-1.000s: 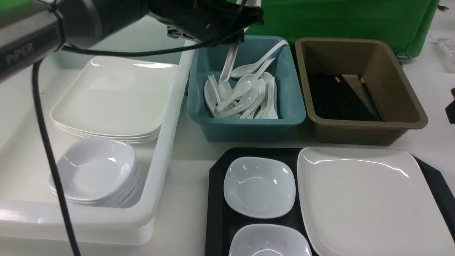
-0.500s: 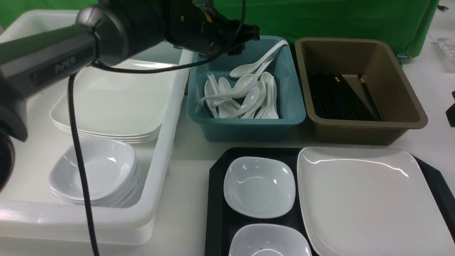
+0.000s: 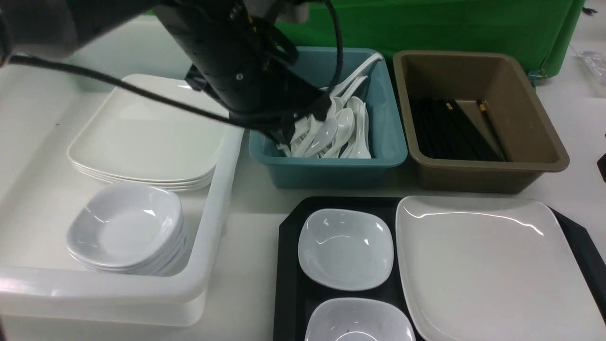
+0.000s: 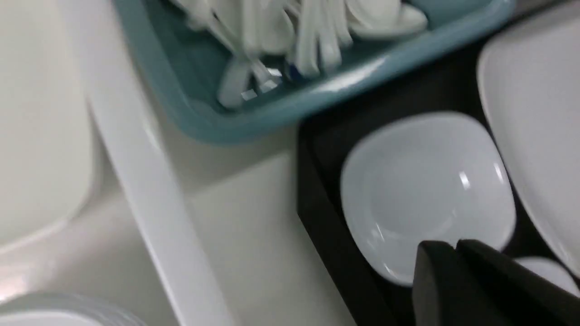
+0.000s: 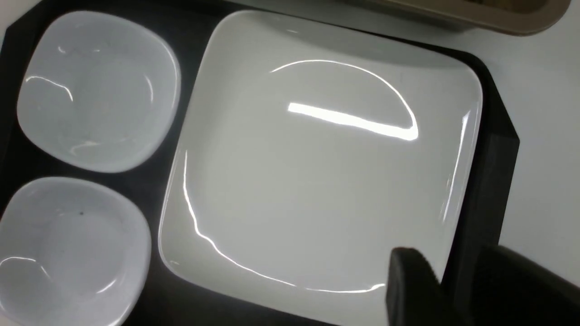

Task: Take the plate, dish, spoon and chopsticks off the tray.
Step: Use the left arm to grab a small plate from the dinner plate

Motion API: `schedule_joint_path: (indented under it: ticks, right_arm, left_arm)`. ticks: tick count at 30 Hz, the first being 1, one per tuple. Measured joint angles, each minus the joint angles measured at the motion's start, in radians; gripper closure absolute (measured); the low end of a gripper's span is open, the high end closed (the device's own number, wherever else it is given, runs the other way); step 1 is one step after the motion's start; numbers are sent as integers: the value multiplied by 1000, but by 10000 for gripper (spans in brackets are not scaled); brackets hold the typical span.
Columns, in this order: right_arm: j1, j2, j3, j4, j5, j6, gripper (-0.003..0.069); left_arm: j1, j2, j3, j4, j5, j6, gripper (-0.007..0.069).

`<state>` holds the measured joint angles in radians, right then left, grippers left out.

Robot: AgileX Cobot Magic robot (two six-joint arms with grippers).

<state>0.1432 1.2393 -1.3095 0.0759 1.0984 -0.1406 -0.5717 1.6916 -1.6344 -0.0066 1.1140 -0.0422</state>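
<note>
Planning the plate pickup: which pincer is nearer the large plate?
Right. Right pincer hovers over the edge of the plate; left pincer is by the teal bin.

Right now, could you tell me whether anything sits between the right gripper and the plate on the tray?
Nothing visible does. The right gripper hangs open above the plate's edge, and the plate's top is bare. The two small dishes sit beside it on the tray, off to one side.

The plate (image 5: 317,172) and two small dishes (image 5: 97,90) sit on the tray (image 5: 491,181).
</note>
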Motion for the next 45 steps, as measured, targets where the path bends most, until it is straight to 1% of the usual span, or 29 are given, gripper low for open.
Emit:
schedule_joint_path:
  ticks: [3,4,7,10,11,12,16,17,18,19,21,23,25,26,28,29,31,32,33,35,38,40,43,45]
  right_arm:
    - [0,0,0,0,2,0,421]
    - [0,0,0,0,2,0,421]
    - [0,0,0,0,-2,0,421]
    - [0,0,0,0,-2,1,419]
    - [0,0,0,0,-2,1,419]
    - [0,0,0,0,-2,1,419]
    - [0,0,0,3,-2,0,419]
    - [0,0,0,3,-2,0,419]
    - [0,0,0,3,-2,0,419]
    - [0,0,0,3,-2,0,419]
    - [0,0,0,3,-2,0,419]
    - [0,0,0,3,-2,0,419]
    - [0,0,0,4,-4,-2,419]
    - [0,0,0,4,-6,-2,419]
    - [0,0,0,4,-14,-2,418]
    - [0,0,0,4,-19,-3,418]
    - [0,0,0,4,-28,-3,418]
    - [0,0,0,4,-30,-3,419]
    - [0,0,0,4,-31,-3,419]
    - [0,0,0,4,-35,-3,419]
    - [0,0,0,5,-37,-4,419]
    - [0,0,0,5,-37,-4,419]
    - [0,0,0,5,-37,-4,419]
    - [0,0,0,5,-38,-4,419]
  left_arm:
    - [-104,-61,164,-5,-39,8,624]
    - [-110,-65,175,-6,-51,9,624]
    - [-197,-67,335,-7,-180,8,620]
    - [-227,-30,418,-9,-279,-7,583]
    - [-227,-27,421,-9,-283,-7,579]
    - [-227,-10,429,-9,-304,-19,555]
    - [-227,69,433,-6,-379,-39,385]
    - [-227,73,434,-6,-381,-39,376]
    - [-227,91,434,-6,-390,-39,330]
    - [-227,115,434,-6,-398,-39,270]
    - [-227,143,434,-10,-401,-39,195]
    - [-227,163,434,-17,-401,-34,149]
    - [-227,178,434,-26,-409,-17,131]
    - [-227,180,434,-31,-410,-12,134]
    - [-227,183,434,-32,-407,-11,170]
    - [-227,184,434,-32,-399,-11,211]
    - [-227,185,434,-32,-382,-16,321]
    - [-227,186,434,-32,-374,-21,379]
    - [-227,186,434,-36,-365,-33,456]
    - [-227,172,432,-49,-360,-47,477]
    - [-227,155,432,-47,-348,-73,489]
    - [-227,131,432,-47,-340,-84,517]
    - [-227,56,433,-40,-333,-91,581]
    - [-227,-9,433,-25,-331,-92,601]
